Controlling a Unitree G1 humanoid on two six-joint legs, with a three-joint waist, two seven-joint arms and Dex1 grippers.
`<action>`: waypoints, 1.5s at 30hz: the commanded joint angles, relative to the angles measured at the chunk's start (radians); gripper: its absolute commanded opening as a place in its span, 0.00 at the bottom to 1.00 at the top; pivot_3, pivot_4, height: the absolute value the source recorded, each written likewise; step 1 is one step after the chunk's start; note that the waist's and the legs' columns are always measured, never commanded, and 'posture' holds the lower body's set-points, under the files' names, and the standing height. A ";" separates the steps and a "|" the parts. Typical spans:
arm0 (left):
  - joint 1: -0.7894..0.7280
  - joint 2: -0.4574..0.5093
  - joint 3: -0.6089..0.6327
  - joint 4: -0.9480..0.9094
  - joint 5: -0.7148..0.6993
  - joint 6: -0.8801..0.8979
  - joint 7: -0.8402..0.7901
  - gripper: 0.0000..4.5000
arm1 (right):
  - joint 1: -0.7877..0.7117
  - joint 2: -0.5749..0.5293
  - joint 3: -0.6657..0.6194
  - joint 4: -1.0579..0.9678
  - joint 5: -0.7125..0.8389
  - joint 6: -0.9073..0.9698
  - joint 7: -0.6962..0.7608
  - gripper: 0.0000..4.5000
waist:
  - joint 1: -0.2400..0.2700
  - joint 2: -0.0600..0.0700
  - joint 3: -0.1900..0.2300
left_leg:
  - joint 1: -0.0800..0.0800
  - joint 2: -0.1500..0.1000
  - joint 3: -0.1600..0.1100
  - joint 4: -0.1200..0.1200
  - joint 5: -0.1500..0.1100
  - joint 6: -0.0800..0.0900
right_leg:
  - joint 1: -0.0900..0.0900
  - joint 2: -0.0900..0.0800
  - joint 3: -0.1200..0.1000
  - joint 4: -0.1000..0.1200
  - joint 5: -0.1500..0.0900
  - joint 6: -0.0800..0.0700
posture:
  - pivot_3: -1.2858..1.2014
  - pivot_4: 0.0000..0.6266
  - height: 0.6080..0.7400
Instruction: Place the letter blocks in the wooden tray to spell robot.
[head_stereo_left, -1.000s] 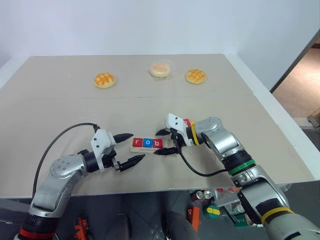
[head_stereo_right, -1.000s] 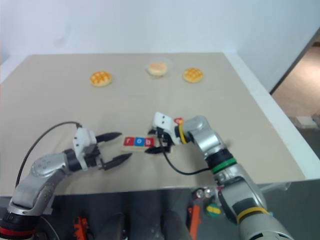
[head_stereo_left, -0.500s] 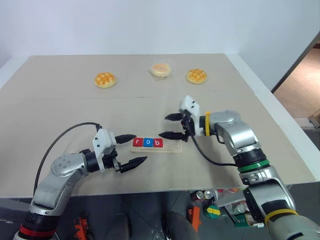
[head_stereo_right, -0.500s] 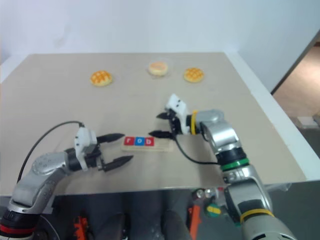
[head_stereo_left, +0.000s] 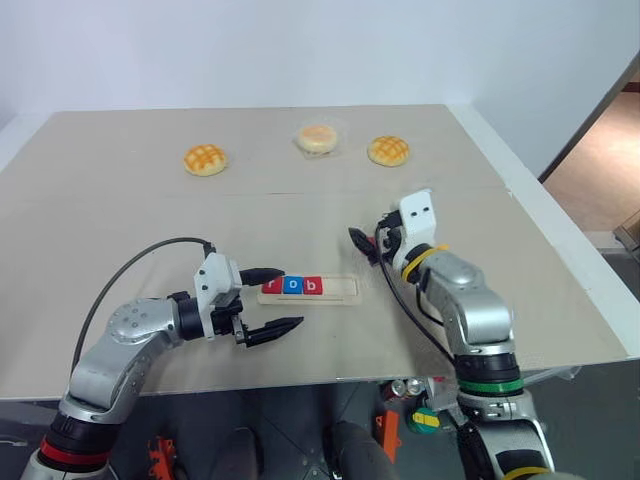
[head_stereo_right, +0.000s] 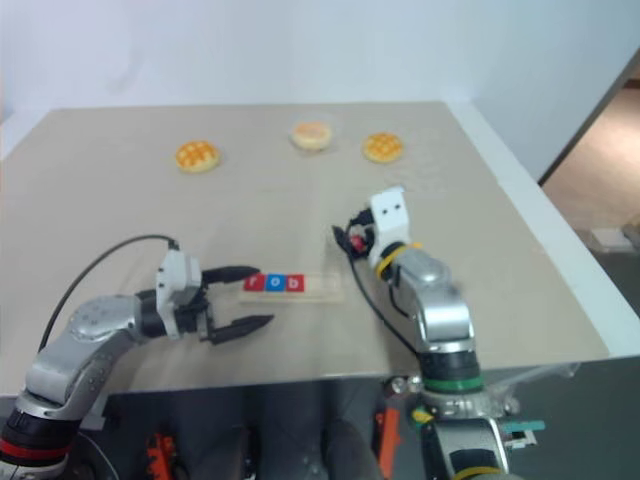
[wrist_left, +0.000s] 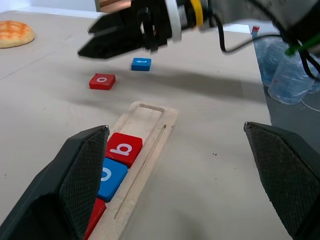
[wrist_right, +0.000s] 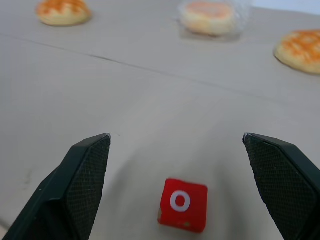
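Three letter blocks, red r (head_stereo_left: 270, 287), blue o (head_stereo_left: 291, 287) and red b (head_stereo_left: 313, 287), sit side by side in the left part of the wooden tray (head_stereo_left: 343, 292), whose right part is bare. Left of the tray the left gripper (head_stereo_left: 276, 301) hovers just beside its end, jaws spread wide, holding nothing. Right of the tray, a loose red o block (wrist_right: 183, 204) lies flat on the table (head_stereo_left: 120, 220), with a blue block (wrist_left: 141, 63) near it; its letter cannot be read. The right gripper (wrist_right: 177, 150) hangs over the red o block, fingers wide apart and empty. Three buns (head_stereo_left: 205, 159) lie along the far edge.
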 joint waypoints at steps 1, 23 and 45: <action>-0.017 -0.003 -0.006 -0.029 -0.021 -0.002 -0.011 1.00 | 0.011 0.023 0.016 -0.013 -0.037 -0.036 -0.076 0.98 | 0.000 0.000 0.000 | 0.000 0.000 0.000 0.000 0.000 0.000 | 0.000 0.000 0.000 0.000 0.000 0.000 | 0.52 0.24 1.00; -0.021 0.003 -0.037 -0.025 -0.001 -0.026 -0.012 1.00 | -0.006 0.102 0.021 0.183 -0.045 -0.086 -0.175 0.65 | -0.001 0.000 0.000 | 0.000 0.000 0.000 0.001 0.000 0.000 | 0.000 0.000 0.000 0.000 0.001 0.000 | 0.52 0.24 1.00; -0.007 0.005 -0.045 -0.018 0.016 -0.030 -0.015 1.00 | 0.259 0.100 0.044 -0.378 -0.001 0.118 -0.212 0.27 | 0.002 0.000 0.000 | -0.003 0.000 0.000 0.001 0.000 0.000 | -0.002 0.000 0.000 -0.001 0.000 0.000 | 0.52 0.24 1.00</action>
